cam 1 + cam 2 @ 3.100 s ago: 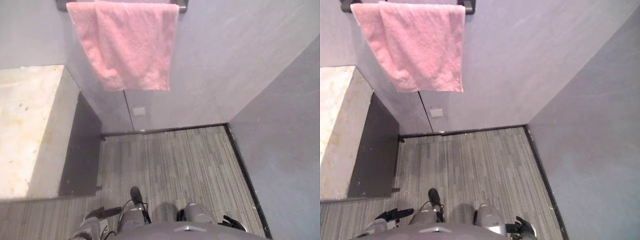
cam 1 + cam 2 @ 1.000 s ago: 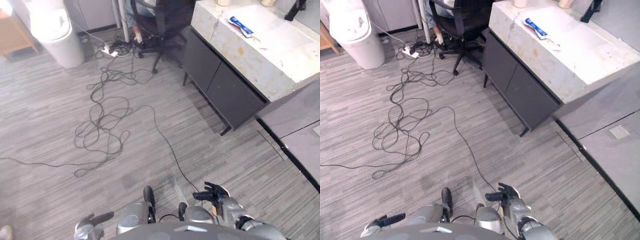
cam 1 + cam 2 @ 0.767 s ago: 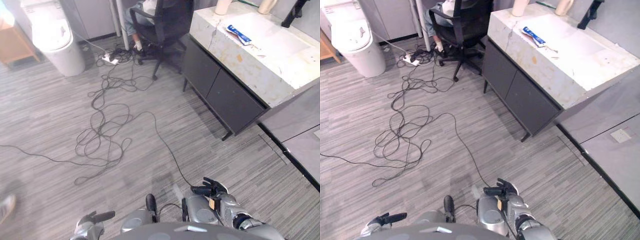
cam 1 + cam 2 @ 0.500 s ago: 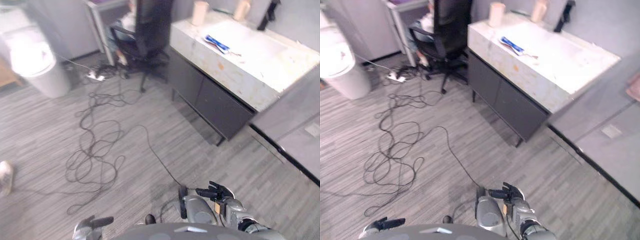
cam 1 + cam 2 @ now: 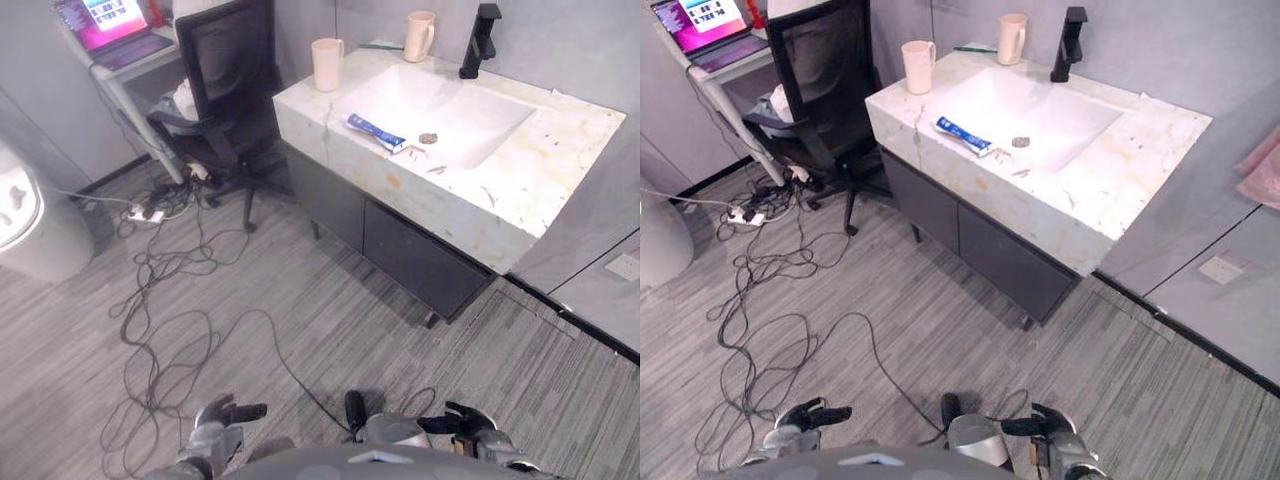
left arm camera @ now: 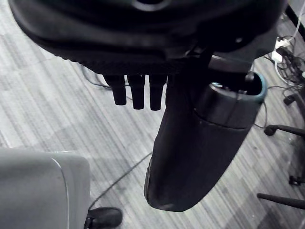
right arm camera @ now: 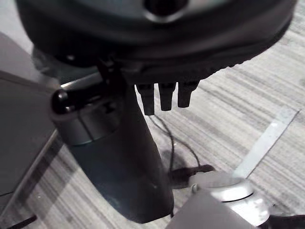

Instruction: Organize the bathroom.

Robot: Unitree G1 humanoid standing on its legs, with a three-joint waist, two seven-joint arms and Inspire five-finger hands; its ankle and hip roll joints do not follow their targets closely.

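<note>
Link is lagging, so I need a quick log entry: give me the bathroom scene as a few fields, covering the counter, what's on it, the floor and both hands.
counter: marble vanity with sink, black faucet at the back
on counter: two cups; toothpaste tube at the basin's edge
beside counter: black office chair
floor: loose cables
left hand: low, open, empty
right hand: low, open, empty

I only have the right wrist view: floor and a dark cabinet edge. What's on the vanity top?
Observer: A blue-and-white tube lies at the edge of the basin.
Operator: Cups?
Observer: Two. A cream mug stands at the counter corner, a second mug stands near the black faucet.
Operator: Left hand holding anything?
Observer: No. The left hand is empty, fingers relaxed, low over the floor.
</note>
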